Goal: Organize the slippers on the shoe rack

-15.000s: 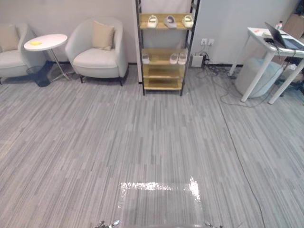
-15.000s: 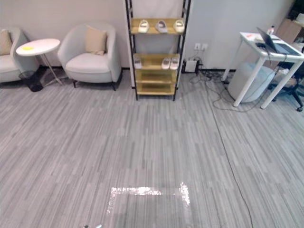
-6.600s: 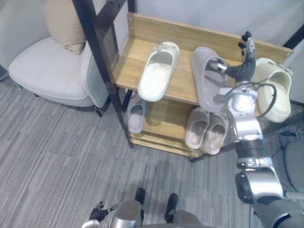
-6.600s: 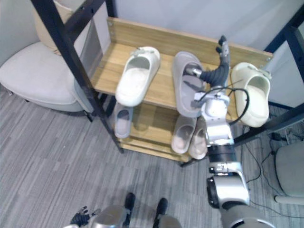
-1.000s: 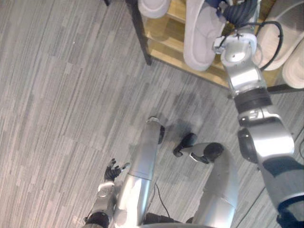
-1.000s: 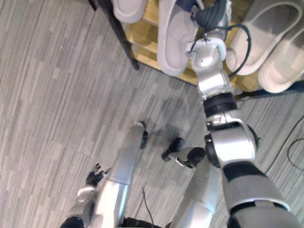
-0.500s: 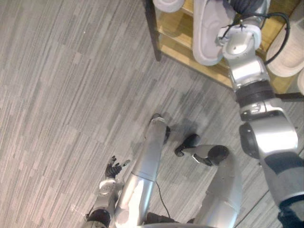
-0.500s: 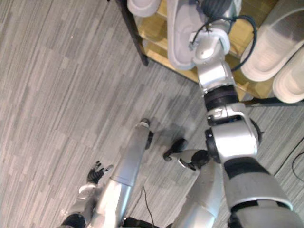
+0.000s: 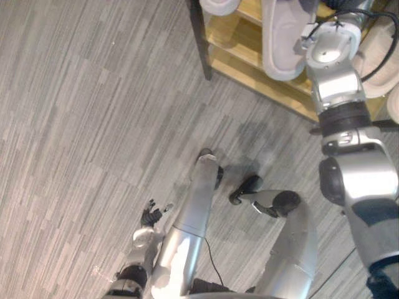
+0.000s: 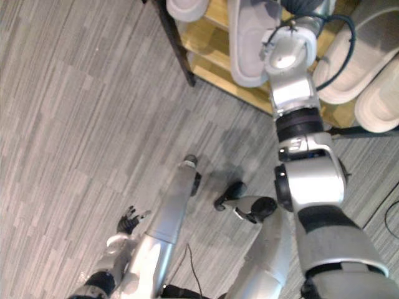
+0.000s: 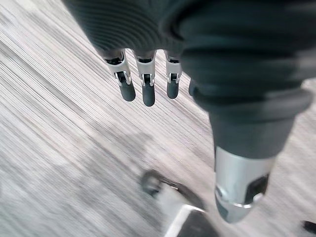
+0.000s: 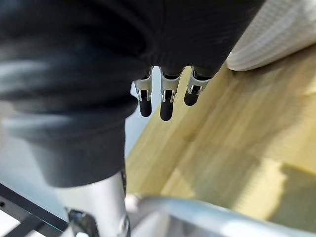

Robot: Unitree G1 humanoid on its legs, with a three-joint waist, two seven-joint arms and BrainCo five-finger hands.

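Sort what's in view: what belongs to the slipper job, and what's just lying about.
For the job: shoe rack; grey slipper; white slipper; cream slippers; right hand, open over a rack shelf.

Not part of it: carpet floor; left hand, open, hanging idle above the floor.

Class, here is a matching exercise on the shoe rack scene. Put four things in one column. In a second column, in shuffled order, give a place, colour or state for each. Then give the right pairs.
Things
1. left hand
2. right hand
3. slipper nearest the right arm
4. shoe rack

Descriptions
A. wooden shelves, black post
B. fingers straight, above a wooden shelf
C. down low, above the grey floor
D. pale grey

Pairs: 1-C, 2-B, 3-D, 4-A
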